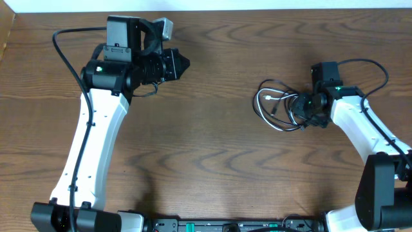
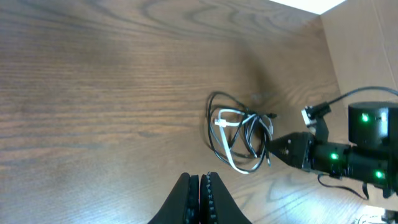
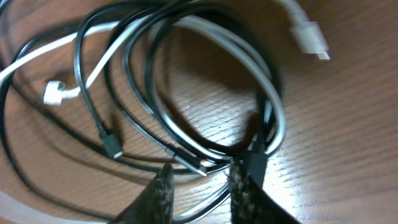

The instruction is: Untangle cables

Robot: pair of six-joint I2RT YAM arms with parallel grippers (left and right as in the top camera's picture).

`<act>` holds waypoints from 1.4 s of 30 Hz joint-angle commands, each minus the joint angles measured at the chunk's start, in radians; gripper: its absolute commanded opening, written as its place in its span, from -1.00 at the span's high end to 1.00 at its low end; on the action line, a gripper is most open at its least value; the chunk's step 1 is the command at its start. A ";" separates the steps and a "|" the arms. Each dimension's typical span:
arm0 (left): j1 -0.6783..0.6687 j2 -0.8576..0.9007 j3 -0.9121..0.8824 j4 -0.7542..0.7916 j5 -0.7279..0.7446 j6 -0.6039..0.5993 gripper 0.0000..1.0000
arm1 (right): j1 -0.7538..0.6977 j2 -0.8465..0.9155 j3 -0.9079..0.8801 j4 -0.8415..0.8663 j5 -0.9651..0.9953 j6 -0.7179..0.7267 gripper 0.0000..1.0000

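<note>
The black cable and the white cable lie looped through each other on the wooden table, right of centre in the overhead view. My right gripper is down at the bundle's near edge, jaws apart, with a black and a white strand running across the gap between its fingers. A black plug lies just ahead of the tips. The white plug ends rest loose on the wood. My left gripper hovers shut and empty, far left of the tangle.
The right arm's body with green lights sits just right of the tangle. The left arm stretches up the table's left side. A white wall edge runs along the back of the table.
</note>
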 commanded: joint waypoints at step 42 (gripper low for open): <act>-0.589 0.665 0.002 0.729 -0.229 0.158 -0.23 | -0.224 -0.132 0.208 -0.176 -0.316 -0.270 -0.34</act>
